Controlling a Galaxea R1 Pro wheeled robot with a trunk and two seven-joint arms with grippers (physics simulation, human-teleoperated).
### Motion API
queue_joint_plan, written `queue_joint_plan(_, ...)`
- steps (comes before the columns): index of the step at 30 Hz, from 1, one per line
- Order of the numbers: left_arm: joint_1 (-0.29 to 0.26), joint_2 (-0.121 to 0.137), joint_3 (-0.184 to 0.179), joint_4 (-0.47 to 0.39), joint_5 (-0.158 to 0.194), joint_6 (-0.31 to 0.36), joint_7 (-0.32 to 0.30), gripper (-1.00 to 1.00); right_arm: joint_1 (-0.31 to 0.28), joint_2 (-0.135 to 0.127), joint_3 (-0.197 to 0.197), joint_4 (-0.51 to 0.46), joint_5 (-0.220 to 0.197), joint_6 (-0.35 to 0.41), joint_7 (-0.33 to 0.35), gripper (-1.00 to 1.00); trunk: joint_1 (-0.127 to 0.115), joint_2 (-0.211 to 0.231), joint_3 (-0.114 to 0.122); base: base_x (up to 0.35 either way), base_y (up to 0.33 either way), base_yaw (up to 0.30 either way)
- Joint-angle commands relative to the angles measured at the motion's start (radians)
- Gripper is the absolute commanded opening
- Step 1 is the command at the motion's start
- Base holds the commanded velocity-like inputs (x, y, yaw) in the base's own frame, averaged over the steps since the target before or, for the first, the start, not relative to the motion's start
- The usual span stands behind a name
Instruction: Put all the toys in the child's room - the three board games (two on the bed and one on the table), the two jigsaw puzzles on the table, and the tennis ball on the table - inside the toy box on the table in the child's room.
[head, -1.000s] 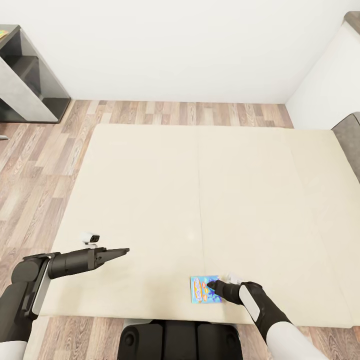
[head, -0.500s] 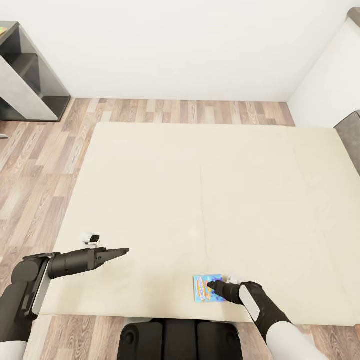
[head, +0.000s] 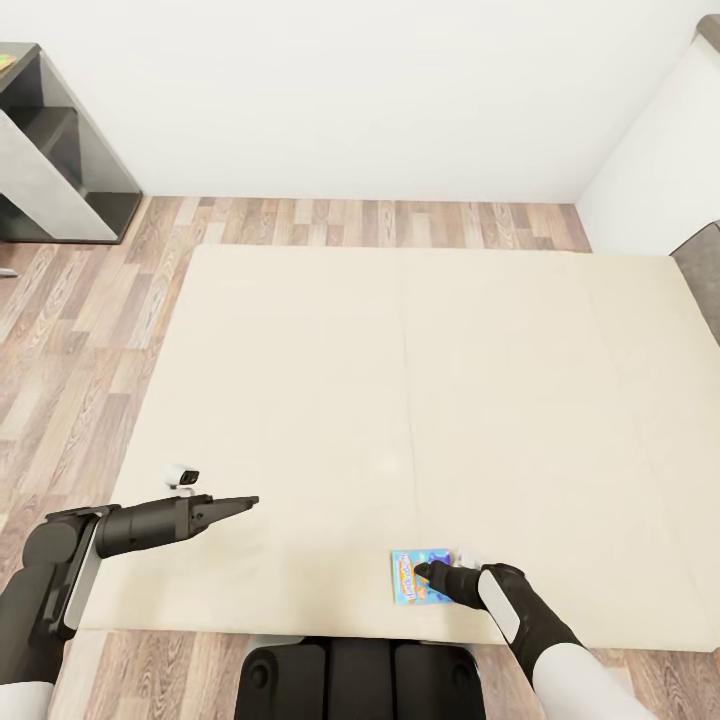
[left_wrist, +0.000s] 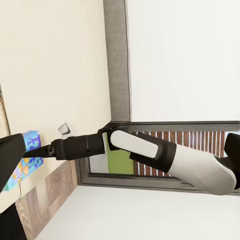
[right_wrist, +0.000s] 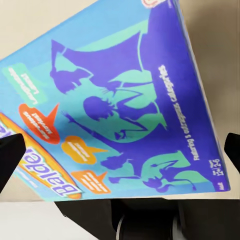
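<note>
A blue board game (head: 412, 585) lies flat on the cream bed (head: 400, 380) near its front edge. My right gripper (head: 424, 572) is over the box's cover, open. In the right wrist view the blue cover (right_wrist: 120, 110) spreads between the two dark fingertips (right_wrist: 10, 155). My left gripper (head: 248, 502) hovers over the mattress well to the left of the game, open and holding nothing. The left wrist view looks across at the right arm (left_wrist: 145, 152) and the game (left_wrist: 22, 162). The dark grey end of the table (head: 55, 150) shows at the far left.
Wood-plank floor (head: 80, 330) runs along the bed's left and far sides. White walls close the back and right. A grey padded bed frame (head: 700, 265) shows at the right edge. My own dark base (head: 360, 680) sits against the bed's front edge.
The whole picture has drifted slightly, so the camera moved: bed and game sit a little further right. Both arms keep the same pose; the right gripper now lies nearer the box's middle.
</note>
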Motion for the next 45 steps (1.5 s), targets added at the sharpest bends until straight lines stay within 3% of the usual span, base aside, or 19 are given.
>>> queue_joint_plan(1,0.000,0.000,0.000,0.000,-0.001,0.011,-0.004,1.00,0.000,0.001,-0.007,-0.001,0.001,0.006,0.003,1.00,0.001,-0.001,-0.001,0.000,0.028,0.000)
queue_joint_plan(45,0.000,0.001,0.001,0.000,0.000,0.011,-0.004,1.00,0.000,0.001,-0.007,-0.001,0.001,0.006,0.003,1.00,0.001,-0.001,-0.001,0.000,0.014,0.000)
